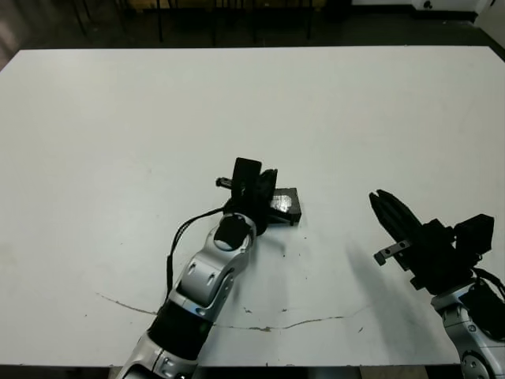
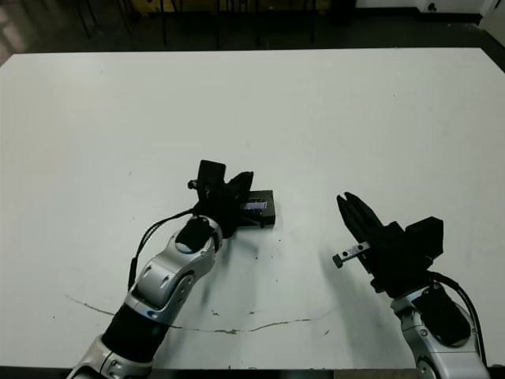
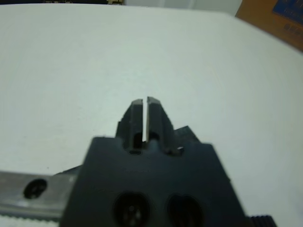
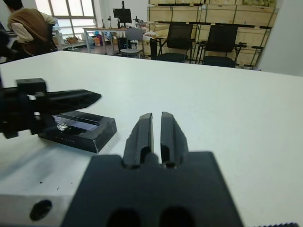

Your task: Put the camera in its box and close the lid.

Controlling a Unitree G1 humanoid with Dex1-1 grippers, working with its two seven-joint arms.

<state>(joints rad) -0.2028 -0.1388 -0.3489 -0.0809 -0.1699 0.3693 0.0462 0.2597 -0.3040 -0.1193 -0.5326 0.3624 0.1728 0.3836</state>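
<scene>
Lid (image 4: 78,128) looks seated on the box, left gripper (image 2: 237,188) clenched empty over it, probably pressing; right gripper (image 2: 355,215) clenched, parked clear.

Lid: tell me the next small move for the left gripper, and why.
Probably lift the left gripper straight up off the lid. The lid already lies flat on the box, its fingers are shut and pressing on it, and the right gripper hangs apart.
</scene>
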